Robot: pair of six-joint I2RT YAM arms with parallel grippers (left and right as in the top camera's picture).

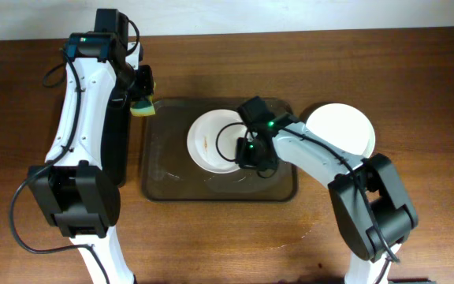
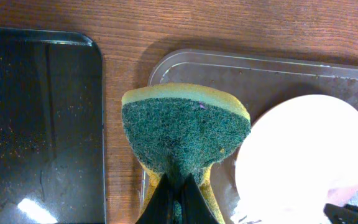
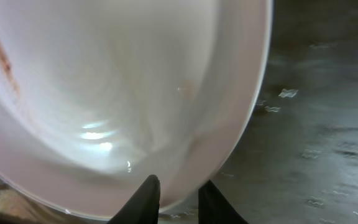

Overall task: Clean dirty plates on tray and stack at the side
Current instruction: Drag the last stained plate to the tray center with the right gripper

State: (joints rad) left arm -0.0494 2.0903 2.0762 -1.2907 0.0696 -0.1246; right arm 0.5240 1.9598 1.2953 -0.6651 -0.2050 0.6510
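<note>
A white plate [image 1: 208, 140] with a thin brown-orange smear lies on the dark brown tray [image 1: 164, 158]. My right gripper [image 1: 254, 155] is at its right rim. In the right wrist view its fingers [image 3: 179, 198] straddle the rim of that plate [image 3: 123, 93], part open. A second white plate [image 1: 341, 128] lies on the table to the right of the tray. My left gripper [image 1: 143, 93] is shut on a yellow-green sponge [image 1: 143, 107] over the tray's far left corner. The left wrist view shows the sponge [image 2: 185, 124], the plate [image 2: 303, 155] and the tray [image 2: 260, 68]. A third plate is not visible.
A narrow glossy black tray [image 1: 118, 146] lies left of the brown tray under my left arm; it also shows in the left wrist view [image 2: 36, 124]. Brown wooden table [image 1: 416, 79] all round.
</note>
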